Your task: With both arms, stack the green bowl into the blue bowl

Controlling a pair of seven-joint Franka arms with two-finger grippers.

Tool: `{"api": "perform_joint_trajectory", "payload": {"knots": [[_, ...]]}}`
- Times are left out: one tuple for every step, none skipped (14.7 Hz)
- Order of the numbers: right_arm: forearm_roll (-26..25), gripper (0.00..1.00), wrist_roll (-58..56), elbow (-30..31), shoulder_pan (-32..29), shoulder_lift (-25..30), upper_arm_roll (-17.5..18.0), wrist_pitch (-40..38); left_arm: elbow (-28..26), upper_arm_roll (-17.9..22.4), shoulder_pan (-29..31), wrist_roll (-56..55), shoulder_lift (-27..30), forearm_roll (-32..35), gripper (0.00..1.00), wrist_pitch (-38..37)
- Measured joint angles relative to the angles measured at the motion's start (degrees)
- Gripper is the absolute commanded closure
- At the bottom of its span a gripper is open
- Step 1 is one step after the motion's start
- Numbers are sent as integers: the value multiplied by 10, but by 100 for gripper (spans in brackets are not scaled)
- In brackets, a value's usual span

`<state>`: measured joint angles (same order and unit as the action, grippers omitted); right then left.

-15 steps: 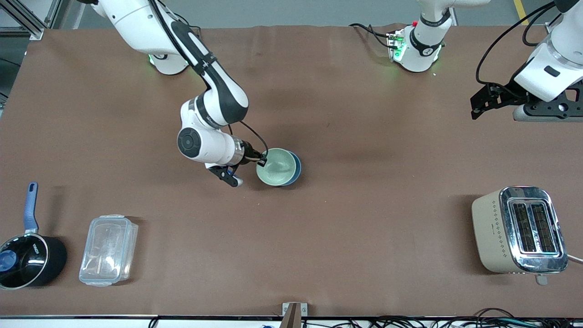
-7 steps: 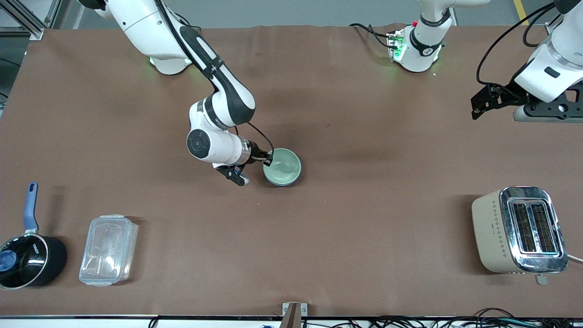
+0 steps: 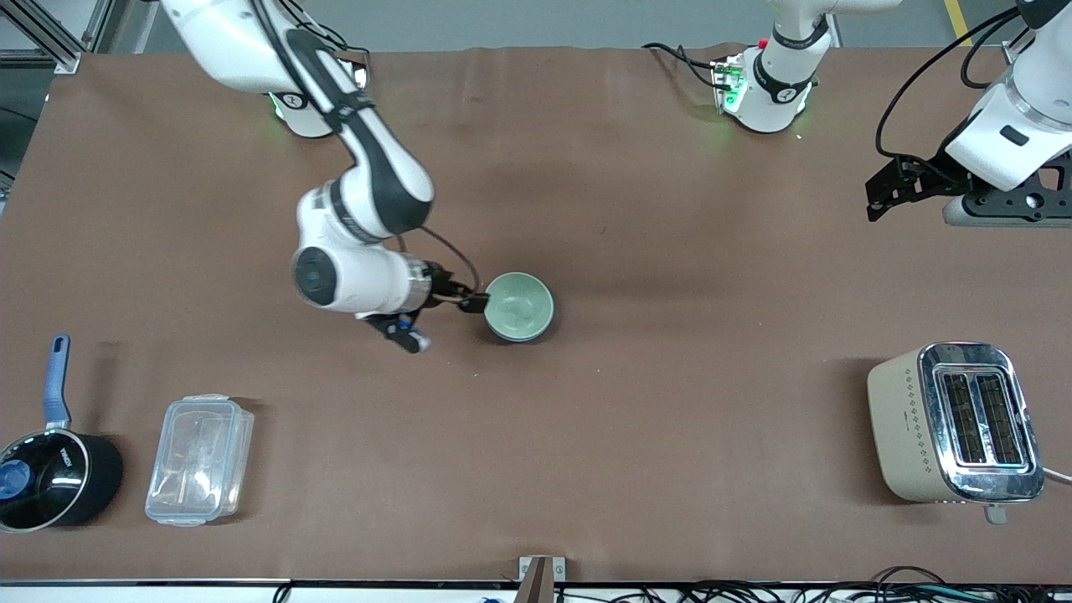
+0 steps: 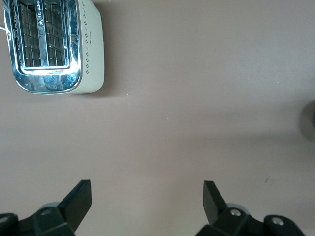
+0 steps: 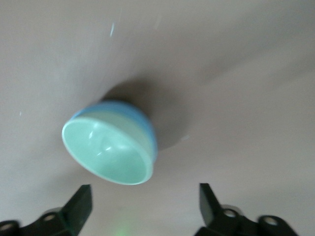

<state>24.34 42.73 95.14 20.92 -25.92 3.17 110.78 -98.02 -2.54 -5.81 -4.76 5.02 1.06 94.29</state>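
Note:
The green bowl [image 3: 517,305] sits nested inside the blue bowl [image 3: 526,337] at the middle of the table. Only the blue bowl's outer rim shows around it. In the right wrist view the green bowl [image 5: 106,150] lies in the blue bowl [image 5: 143,121]. My right gripper [image 3: 444,322] is open and empty, just beside the bowls toward the right arm's end, clear of the rim; its fingertips [image 5: 82,195] frame bare table. My left gripper [image 3: 879,197] is open and empty, and waits raised over the left arm's end of the table [image 4: 146,192].
A beige toaster [image 3: 955,423] stands near the front camera at the left arm's end and shows in the left wrist view [image 4: 54,46]. A clear lidded container [image 3: 199,459] and a black saucepan with a blue handle [image 3: 50,469] sit at the right arm's end.
The green bowl, held tilted over the blue bowl, dropped into it. My right gripper let go and drew back toward the right arm's end. The left arm has not moved.

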Motion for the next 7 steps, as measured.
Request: {"api": "perform_joint_trajectory", "payload": {"knots": [[-40, 0, -20, -18, -32, 11, -3, -39, 0, 0, 0, 0, 0, 0, 0, 0], [-73, 0, -49, -30, -66, 21, -5, -64, 0, 0, 0, 0, 0, 0, 0, 0], [-95, 0, -85, -35, -100, 30, -7, -76, 0, 0, 0, 0, 0, 0, 0, 0], [-110, 0, -123, -36, -133, 36, -8, -81, 0, 0, 0, 0, 0, 0, 0, 0], [-121, 0, -165, -36, -163, 40, -8, -82, 0, 1, 0, 0, 0, 0, 0, 0], [-135, 0, -207, -37, -188, 44, -9, -82, 0, 1, 1, 0, 0, 0, 0, 0], [-155, 0, -242, -38, -209, 49, -9, -85, 0, 1, 1, 0, 1, 0, 0, 0]]}}
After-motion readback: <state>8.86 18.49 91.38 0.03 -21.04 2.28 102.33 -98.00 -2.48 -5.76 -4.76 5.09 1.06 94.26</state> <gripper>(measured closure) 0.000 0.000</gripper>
